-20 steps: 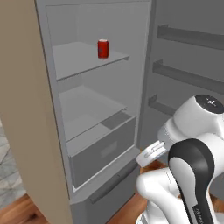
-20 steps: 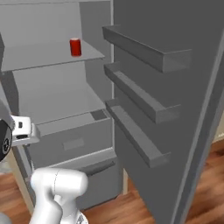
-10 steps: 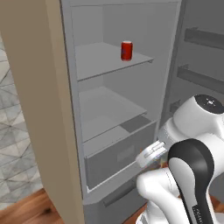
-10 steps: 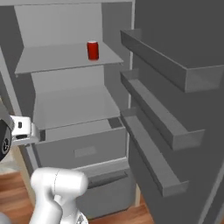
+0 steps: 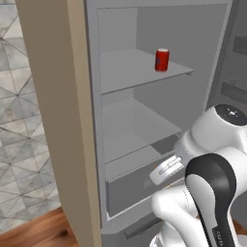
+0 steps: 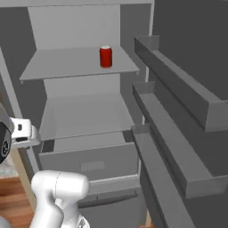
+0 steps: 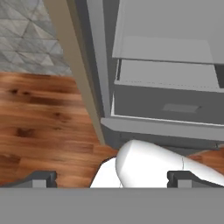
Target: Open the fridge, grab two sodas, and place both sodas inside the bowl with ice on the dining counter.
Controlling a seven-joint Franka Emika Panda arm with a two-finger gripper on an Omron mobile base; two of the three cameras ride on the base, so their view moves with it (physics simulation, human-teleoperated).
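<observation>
A short red can (image 5: 162, 60) with a silver top stands alone on the upper shelf (image 6: 75, 64) of the open grey fridge (image 5: 144, 120). Below: a shelf and drawer (image 6: 91, 161). The gripper (image 7: 112, 177), jaws wide and empty, points at the wood floor (image 7: 43, 131).

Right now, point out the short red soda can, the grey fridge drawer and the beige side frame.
red soda can (image 6: 105, 57), right base view, mid body.
grey drawer (image 6: 89, 161), right base view, front panel.
beige side frame (image 5: 62, 120), left base view, front face.

Open fridge (image 6: 80, 26); bare shelf (image 6: 67, 67) around lone can (image 6: 105, 57)
</observation>
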